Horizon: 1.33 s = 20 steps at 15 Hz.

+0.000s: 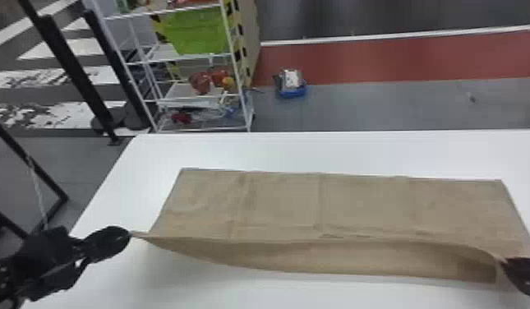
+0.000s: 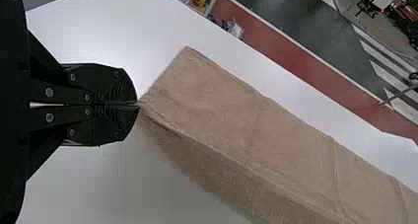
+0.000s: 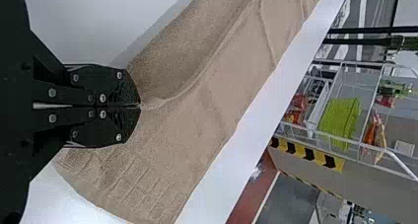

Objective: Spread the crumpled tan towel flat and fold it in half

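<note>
We've got the tan towel (image 1: 366, 205) laid out wide on the tabletop (image 1: 337, 150), near edge (image 1: 276, 241) raised off it. Left tool (image 2: 137, 104) is closed on the near-left corner; right tool (image 3: 140, 105) is pinching the raised edge toward its right end, with more cloth lying past that grip. Can't tell if that extra is the lower layer or a missed corner. Between the tools the cloth droops into a shaded belly. Far part lies mostly flat, with some creases (image 1: 319, 197). We read this as the fold in half, spreading mostly done, fold not closed. To do it well: draw the hands slightly apart to take out the droop, but stop short of tugging, or the base slides or a pinch slips. Then lower both ends together, same pace, toward the near side of the table. Clear the lower layer so we don't drag it. Lay the edge down along its whole length, line up corners, then release both at once and back out straight. Main risk is the right end landing skewed; we'd check that corner before letting go.
</note>
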Each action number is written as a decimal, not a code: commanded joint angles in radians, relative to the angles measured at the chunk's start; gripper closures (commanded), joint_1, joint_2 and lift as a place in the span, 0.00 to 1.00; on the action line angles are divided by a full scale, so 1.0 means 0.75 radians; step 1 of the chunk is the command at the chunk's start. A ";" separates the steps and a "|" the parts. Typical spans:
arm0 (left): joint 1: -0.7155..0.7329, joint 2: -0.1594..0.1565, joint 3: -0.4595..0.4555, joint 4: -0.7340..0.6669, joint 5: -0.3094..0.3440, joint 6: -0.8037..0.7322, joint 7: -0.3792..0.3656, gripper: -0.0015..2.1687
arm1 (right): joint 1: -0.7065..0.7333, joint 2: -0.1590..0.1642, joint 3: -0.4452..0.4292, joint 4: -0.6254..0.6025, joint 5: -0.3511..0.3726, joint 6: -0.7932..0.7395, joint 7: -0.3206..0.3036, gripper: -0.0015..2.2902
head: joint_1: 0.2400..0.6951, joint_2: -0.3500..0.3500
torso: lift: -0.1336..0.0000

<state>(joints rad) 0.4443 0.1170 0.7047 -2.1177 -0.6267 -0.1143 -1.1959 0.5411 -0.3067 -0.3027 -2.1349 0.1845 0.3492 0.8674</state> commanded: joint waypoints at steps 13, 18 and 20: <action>0.097 0.034 0.122 0.146 0.009 -0.384 -0.075 0.87 | 0.105 -0.004 -0.143 -0.019 0.028 -0.270 0.377 0.77 | 1.00 0.89 | 0.08; 0.136 0.030 0.120 0.134 0.034 -0.442 -0.093 0.64 | 0.097 -0.010 -0.118 -0.017 0.241 -0.393 0.559 0.77 | 1.00 0.93 | 0.08; 0.142 0.026 0.124 0.120 0.050 -0.442 -0.119 0.11 | 0.097 -0.025 -0.112 -0.017 0.353 -0.442 0.625 0.77 | 1.00 0.93 | 0.08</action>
<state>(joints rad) 0.5455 0.1385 0.7959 -2.0208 -0.5978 -0.4446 -1.2819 0.6141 -0.3179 -0.3895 -2.1481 0.3895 0.0442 1.3250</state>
